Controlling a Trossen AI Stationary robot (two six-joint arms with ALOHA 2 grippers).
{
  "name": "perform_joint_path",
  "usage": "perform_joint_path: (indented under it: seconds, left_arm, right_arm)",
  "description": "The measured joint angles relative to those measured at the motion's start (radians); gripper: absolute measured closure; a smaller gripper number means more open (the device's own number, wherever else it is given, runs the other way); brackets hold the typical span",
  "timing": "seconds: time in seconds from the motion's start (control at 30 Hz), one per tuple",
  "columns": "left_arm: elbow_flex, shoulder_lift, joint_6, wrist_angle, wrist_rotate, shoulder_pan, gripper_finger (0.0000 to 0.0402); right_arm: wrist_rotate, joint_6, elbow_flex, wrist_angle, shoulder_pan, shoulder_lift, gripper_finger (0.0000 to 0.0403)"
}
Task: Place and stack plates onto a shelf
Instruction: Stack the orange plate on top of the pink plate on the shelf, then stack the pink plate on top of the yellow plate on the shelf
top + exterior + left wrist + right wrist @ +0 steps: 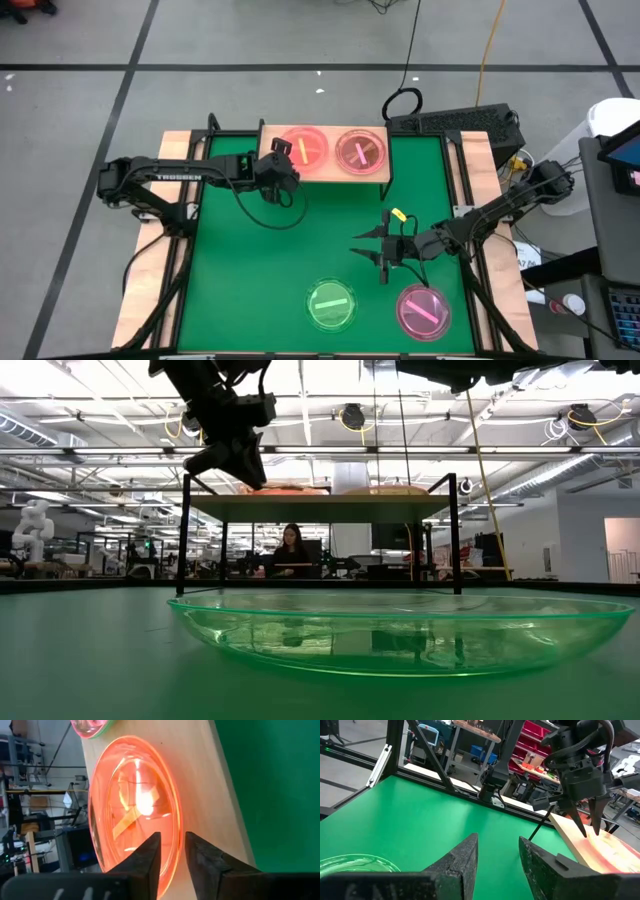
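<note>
At the near edge of the green-matted desk [250, 270] lie two plates side by side, apart from each other: a green plate [331, 304] with a pale bar in its centre, which fills the foreground of the low view, and to its right a pink plate [424, 311] with a pink bar. Just beyond them, over the bare mat between these plates and the shelf, hangs the right pincer [378, 254], its fingers spread apart and holding nothing; in the right wrist view its two dark fingers [465, 855] stand apart above the mat with the rim of the green plate at the corner. Farther back stands the shelf [325, 172], a light wooden board on thin black legs at the far side of the desk. It carries an orange-pink plate [303, 147] on its left half and a darker pink plate [360, 150] stacked on a green one on its right. The left pincer [282, 171] hovers at the near left edge of the shelf, by the orange-pink plate, its fingers slightly apart and gripping nothing.
</note>
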Motion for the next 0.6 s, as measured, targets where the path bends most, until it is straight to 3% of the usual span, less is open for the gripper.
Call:
perform_joint_path:
  seconds: [0.23, 0.43, 0.6]
  left_arm:
    - [0.0, -0.039, 0.011, 0.051, -0.091, -0.045, 0.0289]
    - [0.0, -0.156, -0.015, 0.104, -0.168, -0.129, 0.0288]
    - [0.0, -0.276, -0.217, 0.132, -0.089, -0.218, 0.0288]
  right_arm:
    - [0.001, -0.001, 0.0, 0.008, 0.0, -0.001, 0.0275]
    - [0.003, -0.004, 0.0, 0.006, 0.0, -0.062, 0.0275]
    - [0.057, 0.015, 0.099, -0.266, 0.0, -0.122, 0.0275]
